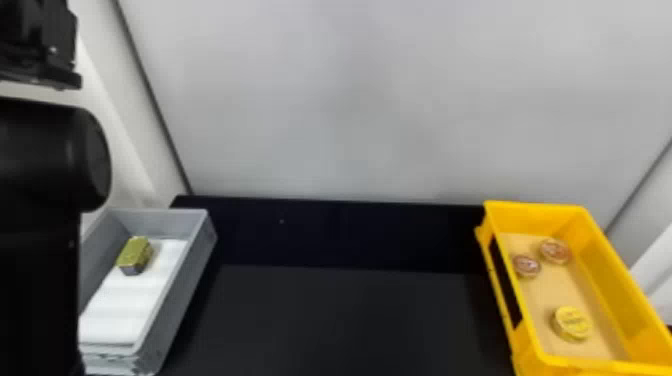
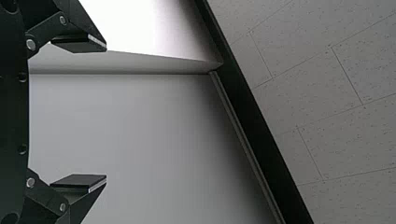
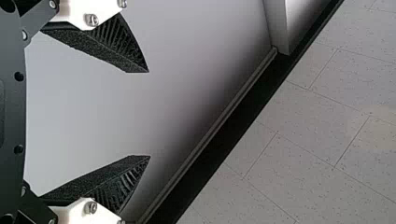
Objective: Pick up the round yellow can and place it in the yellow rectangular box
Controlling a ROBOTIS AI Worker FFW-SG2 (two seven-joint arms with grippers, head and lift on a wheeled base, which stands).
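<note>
In the head view the round yellow can (image 1: 572,323) lies on the tan floor of the yellow rectangular box (image 1: 627,280), towards the box's near end. My left arm (image 1: 40,240) stands raised along the left edge of that view, far from the can. In the left wrist view my left gripper (image 2: 106,113) is open, its two fingers wide apart with nothing between them. My right gripper (image 3: 149,114) is also open and holds nothing; pale wall and ceiling panels lie beyond it in the right wrist view.
Two reddish round cans (image 1: 555,251) lie farther back in the yellow box. A grey box (image 1: 182,295) at the left holds a green-gold rectangular tin (image 1: 135,255) on white lining. The black table (image 1: 350,320) spans between both boxes, with a grey wall behind.
</note>
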